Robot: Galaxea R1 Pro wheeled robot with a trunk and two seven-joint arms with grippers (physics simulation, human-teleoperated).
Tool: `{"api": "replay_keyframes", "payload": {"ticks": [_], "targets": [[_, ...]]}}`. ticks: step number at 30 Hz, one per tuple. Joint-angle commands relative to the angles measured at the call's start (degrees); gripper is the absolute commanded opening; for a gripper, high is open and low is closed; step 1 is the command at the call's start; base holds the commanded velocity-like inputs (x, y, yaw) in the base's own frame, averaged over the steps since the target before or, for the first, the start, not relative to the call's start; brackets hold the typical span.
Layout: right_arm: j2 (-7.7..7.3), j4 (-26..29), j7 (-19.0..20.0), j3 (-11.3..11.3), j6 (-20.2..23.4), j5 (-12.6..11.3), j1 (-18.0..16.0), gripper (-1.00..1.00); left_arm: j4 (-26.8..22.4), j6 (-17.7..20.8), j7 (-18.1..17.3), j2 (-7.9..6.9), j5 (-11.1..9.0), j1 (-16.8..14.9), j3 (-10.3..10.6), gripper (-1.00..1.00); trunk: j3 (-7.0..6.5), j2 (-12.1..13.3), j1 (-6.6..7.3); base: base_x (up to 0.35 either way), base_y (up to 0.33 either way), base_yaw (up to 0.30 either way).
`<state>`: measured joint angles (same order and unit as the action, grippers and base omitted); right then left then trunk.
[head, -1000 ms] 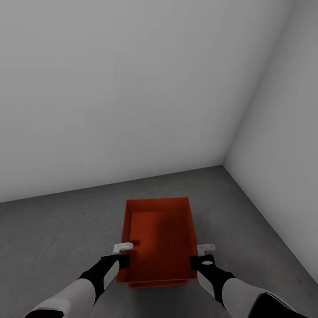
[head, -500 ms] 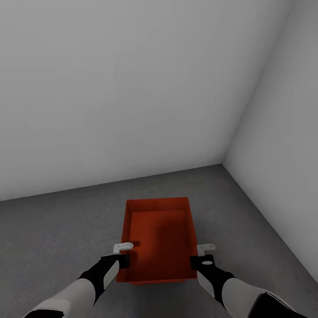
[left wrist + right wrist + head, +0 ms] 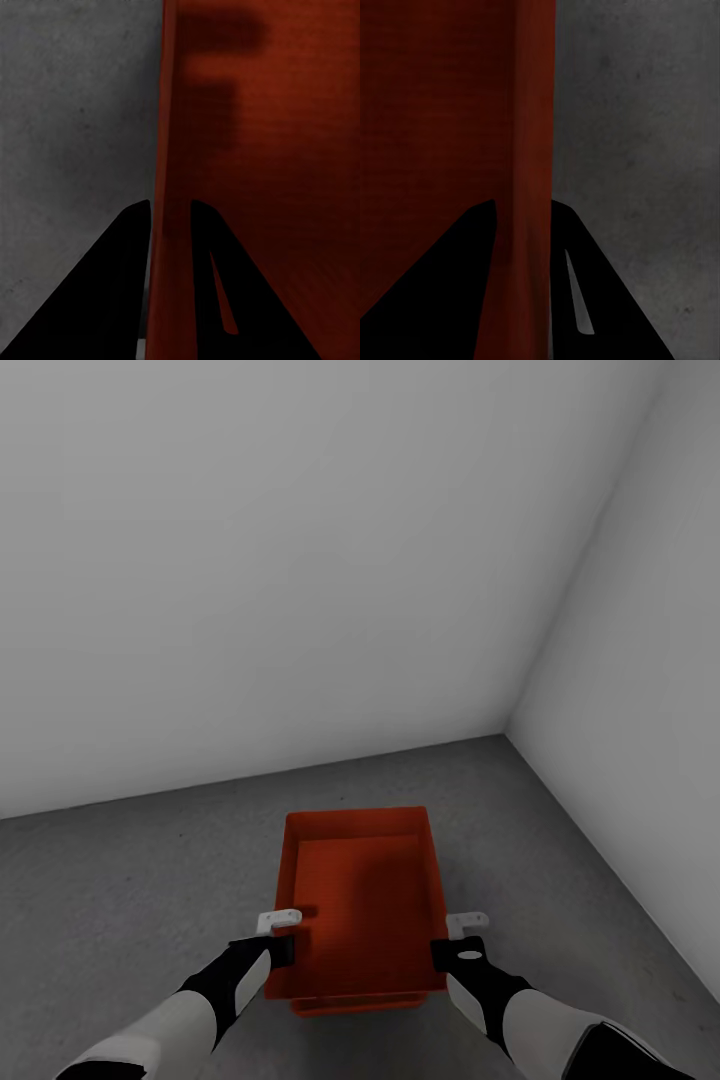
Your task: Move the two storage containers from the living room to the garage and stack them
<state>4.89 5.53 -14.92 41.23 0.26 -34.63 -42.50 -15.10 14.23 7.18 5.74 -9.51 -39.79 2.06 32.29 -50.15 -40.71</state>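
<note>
Storage container (image 3: 362, 900) — each side wall pinched between closed jaws, left gripper (image 3: 169, 217), right gripper (image 3: 523, 217). Stacking step, seemingly — next, release both together.

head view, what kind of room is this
Probably a garage or bare utility room: plain white-grey walls meet in a corner over a rough dark grey concrete-like floor. Both grippers hold an orange-red bin above it, with a second rim just beneath.

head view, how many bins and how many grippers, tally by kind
red bins: 2, the upper bin and a lower bin whose edge peeks out beneath it
grippers: 2, the left gripper and the right gripper, each clamped on an upper bin wall
total: 4
</note>
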Motion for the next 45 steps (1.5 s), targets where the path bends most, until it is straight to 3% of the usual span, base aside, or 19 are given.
{"api": "replay_keyframes", "payload": {"ticks": [1, 43, 45], "targets": [[-0.32, -1.4, -0.8, -2.1, -0.1, -0.1, 0.0, -1.00, -0.2, 0.5, 0.6, -0.20, 1.1, 0.0, -1.7, -1.00, 0.04, 0.0, -0.01, 0.026, 0.000, 0.000], [-0.32, -1.4, -0.8, -2.1, -0.1, -0.1, 0.0, -1.00, -0.3, 0.4, 0.6, -0.20, 1.2, 0.0, -1.6, -1.00, 0.04, 0.0, -0.01, -0.002, 0.000, 0.000], [-0.32, -1.4, -0.8, -2.1, -0.1, -0.1, 0.0, -1.00, -0.3, 0.5, 0.6, -0.20, 1.2, 0.0, -1.6, -1.00, 0.40, -0.8, -0.45, 0.000, 0.000, 0.000]]}}
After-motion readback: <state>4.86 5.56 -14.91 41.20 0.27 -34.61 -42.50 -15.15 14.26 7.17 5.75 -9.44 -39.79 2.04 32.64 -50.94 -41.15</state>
